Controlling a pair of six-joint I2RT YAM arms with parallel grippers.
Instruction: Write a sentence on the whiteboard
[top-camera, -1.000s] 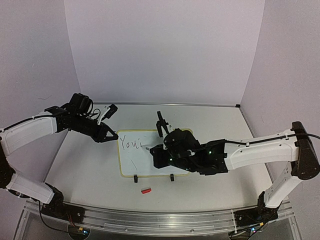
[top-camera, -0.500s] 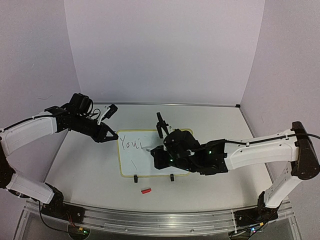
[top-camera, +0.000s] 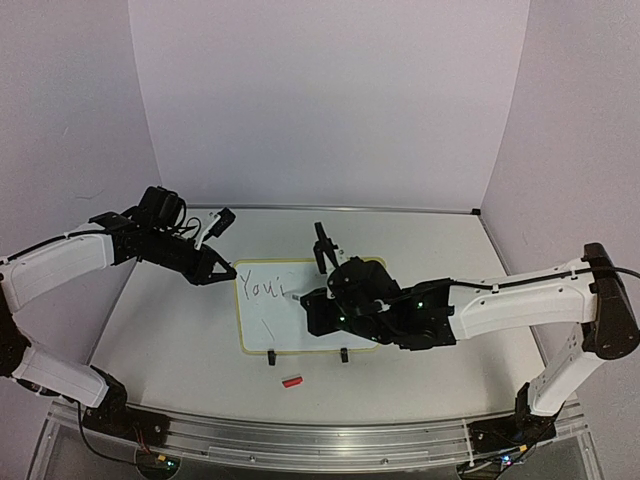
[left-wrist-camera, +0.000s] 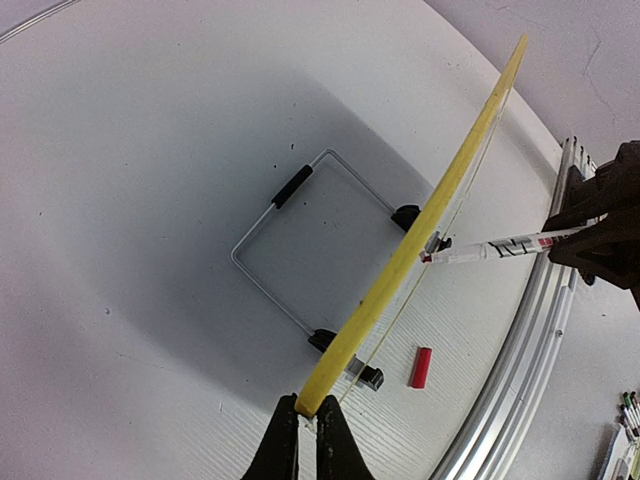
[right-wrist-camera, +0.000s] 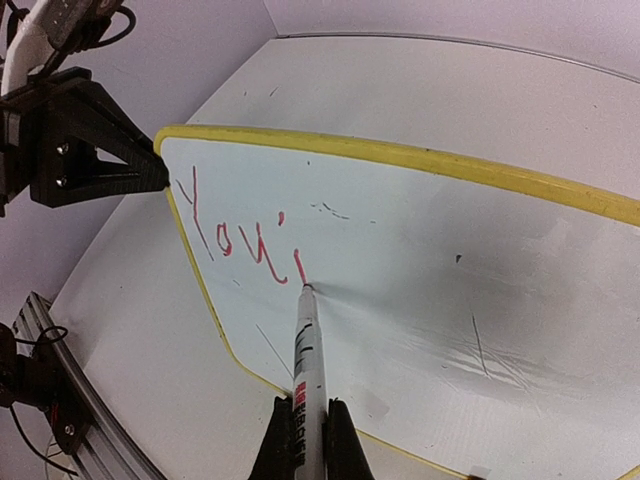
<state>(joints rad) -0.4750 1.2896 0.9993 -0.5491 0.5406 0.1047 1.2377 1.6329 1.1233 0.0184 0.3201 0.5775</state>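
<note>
Top external view: on the white tabletop (top-camera: 170, 330) the whiteboard (top-camera: 265, 322) stands tilted near the middle, resting on its black clip feet (top-camera: 344, 355). The left gripper (left-wrist-camera: 305, 428) is clamped on the board's yellow frame at a corner. The right gripper (right-wrist-camera: 305, 428) is closed around a marker (right-wrist-camera: 305, 350), whose tip touches the board at the sentence (right-wrist-camera: 240, 235), red letters "You'" plus one stroke. A small red cap (top-camera: 291, 382) lies in front of the board.

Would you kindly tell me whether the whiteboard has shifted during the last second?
No. The whiteboard stays put; its near edge lies just as far from the red cap as before.
</note>
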